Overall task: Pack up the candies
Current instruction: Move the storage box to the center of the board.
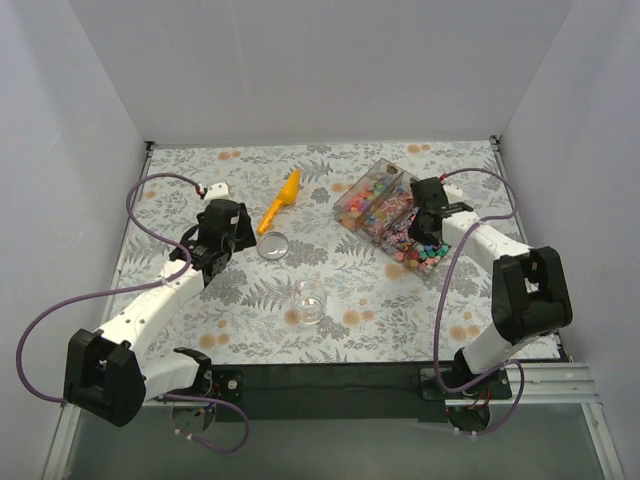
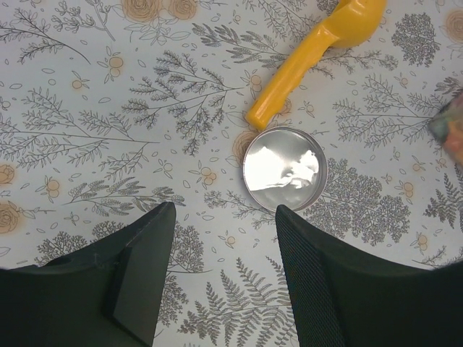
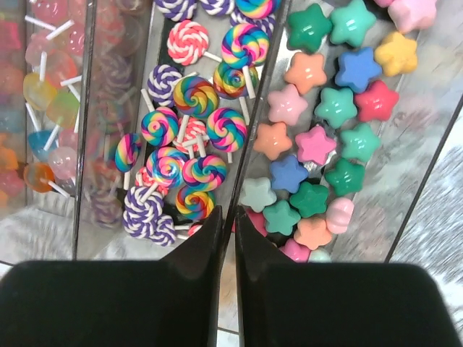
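The candies lie in a clear box with compartments (image 1: 372,188) at the back right. In the right wrist view they are star-shaped sweets (image 3: 318,116) in mixed colours in one compartment and swirled lollipops (image 3: 195,144) in the one beside it. My right gripper (image 3: 230,224) (image 1: 428,212) is over the box, its jaws shut on the thin clear wall (image 3: 255,137) between these two compartments. My left gripper (image 2: 224,217) (image 1: 238,232) hangs open over the tablecloth, with nothing between its fingers. It is just short of a round metal lid (image 2: 283,168).
A yellow scoop (image 1: 281,201) (image 2: 315,61) lies beyond the lid (image 1: 272,245), its handle end almost at the lid's rim. A small clear jar (image 1: 309,300) stands near the table's middle. White walls close in the back and both sides.
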`<state>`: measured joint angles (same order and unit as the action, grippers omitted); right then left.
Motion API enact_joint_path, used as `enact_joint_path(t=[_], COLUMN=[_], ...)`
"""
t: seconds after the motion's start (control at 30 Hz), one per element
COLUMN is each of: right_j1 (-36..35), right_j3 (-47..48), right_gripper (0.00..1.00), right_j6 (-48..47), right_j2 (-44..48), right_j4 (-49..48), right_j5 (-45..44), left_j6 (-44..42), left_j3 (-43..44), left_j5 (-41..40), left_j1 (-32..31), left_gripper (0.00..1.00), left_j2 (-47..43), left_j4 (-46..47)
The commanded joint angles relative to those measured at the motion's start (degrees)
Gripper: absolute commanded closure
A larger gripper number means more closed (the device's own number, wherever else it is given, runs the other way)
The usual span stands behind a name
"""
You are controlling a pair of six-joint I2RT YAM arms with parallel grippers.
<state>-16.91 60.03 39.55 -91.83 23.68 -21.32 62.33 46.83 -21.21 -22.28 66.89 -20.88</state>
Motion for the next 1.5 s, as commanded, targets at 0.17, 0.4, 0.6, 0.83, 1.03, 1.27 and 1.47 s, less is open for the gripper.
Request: enact_joint_path(t=[0.17, 0.4, 0.6, 0.83, 1.03, 1.27, 1.47], right_j1=[-12.4, -19.1, -19.4, -21.0, -23.2, -24.0, -24.6], right_j3=[-4.2, -6.8, -8.1, -7.6, -7.6, -11.2, -14.0], right_gripper=[0.98, 0.99, 0.99, 0.96, 0.64, 0.62, 0.62], right_j6=[20.8, 35.4, 46.3, 51.9, 46.4, 40.8, 37.5], right_j2=[8.2, 11.7, 14.3, 12.9, 13.1, 16.3, 17.0], right_j4=[5.6, 7.2, 8.6, 8.7, 8.5, 4.6, -2.8], right_j5=[-0.7, -6.7, -13.6, -9.9, -6.3, -1.3, 5.7], left_j6=[-0.8, -0.8, -0.8, -0.8, -0.9, -1.2, -1.4], left_j3=[0.2, 0.1, 0.2, 0.2, 0.1, 0.5, 0.4], left_j5=[-0.8, -0.9, -0.9, -0.6, -0.6, 0.6, 2.0], left_j1=[0.2, 0.2, 0.2, 0.2, 0.2, 0.2, 0.2], left_gripper=[0.44, 0.44, 0.44, 0.44, 0.44, 0.44, 0.44], left_j2=[-1.9, -2.0, -1.9, -1.2, -0.8, 0.6, 1.9], left_j4=[0.4, 0.4, 0.4, 0.3, 0.4, 0.4, 1.0])
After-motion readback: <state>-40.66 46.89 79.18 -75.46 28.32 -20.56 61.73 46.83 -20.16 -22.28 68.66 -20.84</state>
